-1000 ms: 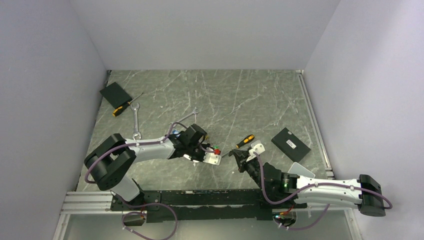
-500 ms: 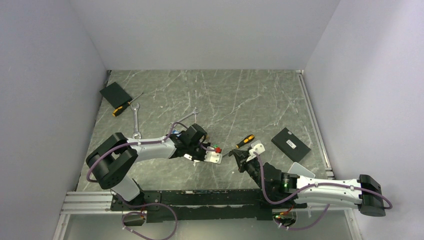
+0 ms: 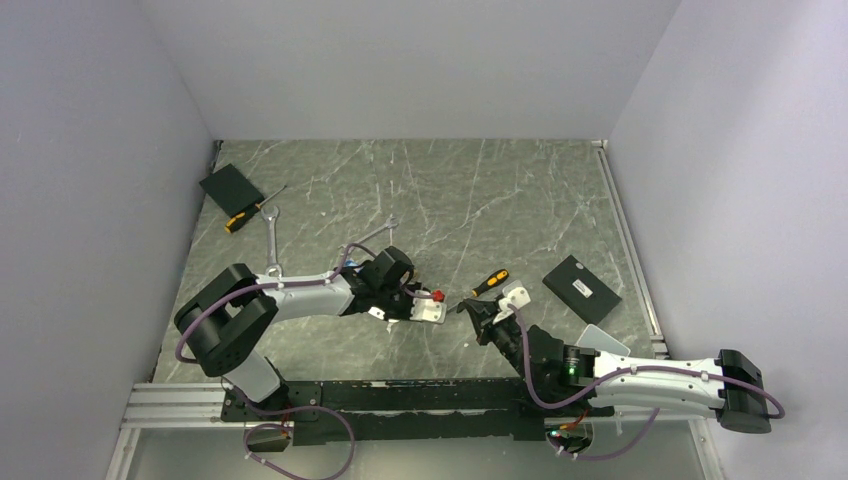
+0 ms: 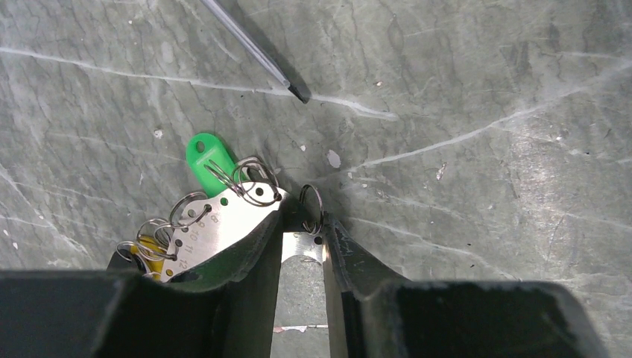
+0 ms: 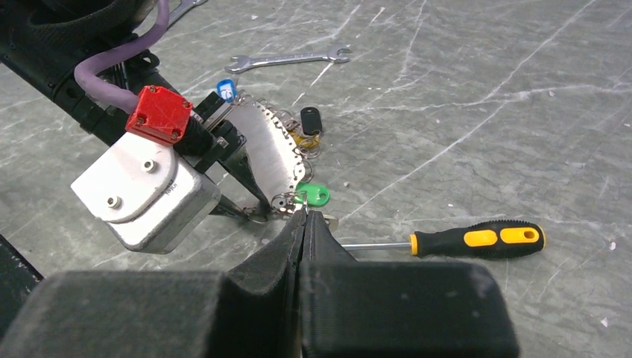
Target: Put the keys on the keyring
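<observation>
Left wrist view: the left gripper point(image 4: 302, 224) has its fingers narrowly apart. The end of the keyring's silver plate shows in the gap and touches both; whether it is clamped I cannot tell. A small split ring point(image 4: 311, 209) stands up from the plate's far edge, right at the fingertips. Against the outer side of the left finger leans the rest of the keyring point(image 4: 216, 227), here a flat curved silver plate with numbered holes along its edge and wire rings through several of them. The green key point(image 4: 205, 156) hangs from one ring at the plate's far end and lies flat on the marble table point(image 4: 484, 89). The yellow key point(image 4: 149, 250) shows at the near end, half hidden. Farther out is the bare shaft of the screwdriver point(image 4: 253, 46).

In the right wrist view, the right gripper point(image 5: 305, 216) has its fingers pressed together. Their tip is well above the table and only appears to meet the small rings beside the green key, though I cannot tell if anything is pinched. Beyond, the blue key point(image 5: 226, 89) and black key point(image 5: 310, 119) sit along the plate's edge. A wrench point(image 5: 291, 58) lies farther back.
</observation>
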Controlling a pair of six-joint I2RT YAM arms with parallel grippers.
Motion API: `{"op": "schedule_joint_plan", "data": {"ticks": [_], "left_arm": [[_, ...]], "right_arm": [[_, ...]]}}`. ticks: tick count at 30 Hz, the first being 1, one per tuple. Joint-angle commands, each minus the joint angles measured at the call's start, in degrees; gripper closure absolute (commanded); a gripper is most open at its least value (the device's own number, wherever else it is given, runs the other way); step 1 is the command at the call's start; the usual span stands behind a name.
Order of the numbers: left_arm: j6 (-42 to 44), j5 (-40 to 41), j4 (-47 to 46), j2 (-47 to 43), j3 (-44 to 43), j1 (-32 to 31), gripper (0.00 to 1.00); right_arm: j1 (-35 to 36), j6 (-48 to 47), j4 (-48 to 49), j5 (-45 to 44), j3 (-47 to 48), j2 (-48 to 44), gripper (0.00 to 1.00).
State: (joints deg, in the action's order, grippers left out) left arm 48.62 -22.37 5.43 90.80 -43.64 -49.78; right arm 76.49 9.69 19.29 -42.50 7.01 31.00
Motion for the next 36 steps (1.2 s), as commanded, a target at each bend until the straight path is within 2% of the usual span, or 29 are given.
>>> {"op": "schedule_joint_plan", "data": {"ticks": [1,5,10,14,17,18,24,27,30,36], "left_arm": [[-2.9,1.2,0.8,-2.6,-1.5,0.2,0.68],[-7.2,2.1,-0.9,-6.1,-0.3,0.2,0.67],[-18.6,2.6,-4.3,-13.0,2.3,-0.1,0.67],[-35.5,5.5,-7.4,-18.1,3.9,-1.0,0.66],[-56.3,12.2,-6.8,-19.8,3.9,-1.4,0.64],[-61.7,14.9,-5.7,-19.6,3.7,-1.5,0.64],[-90.4,39.2,16.7,-17.2,0.2,-1.8,0.6],[-95.9,45.8,23.3,-16.2,-1.7,-1.7,0.58],[-102.3,51.0,31.3,-13.0,-5.0,-1.4,0.51],[-107.2,54.0,36.5,-2.8,-10.4,0.7,0.5]], "right_arm": [[-0.1,0.9,0.6,0.7,0.2,-0.5,1.0],[-0.1,0.8,0.7,0.8,0.1,-0.6,1.0],[-0.1,0.8,0.9,1.0,0.2,-0.3,1.0],[-0.1,0.5,1.3,1.3,0.2,0.4,1.0],[-0.1,0.3,1.6,1.3,0.4,0.8,1.0],[-0.1,0.3,1.6,1.3,0.4,1.0,1.0],[-0.1,0.4,1.6,1.6,0.6,1.6,1.0],[-0.1,0.3,1.7,2.0,0.8,2.2,1.0],[-0.1,0.3,1.6,2.1,1.2,3.2,1.0],[-0.1,0.2,1.6,1.8,1.6,4.1,1.0]]}}
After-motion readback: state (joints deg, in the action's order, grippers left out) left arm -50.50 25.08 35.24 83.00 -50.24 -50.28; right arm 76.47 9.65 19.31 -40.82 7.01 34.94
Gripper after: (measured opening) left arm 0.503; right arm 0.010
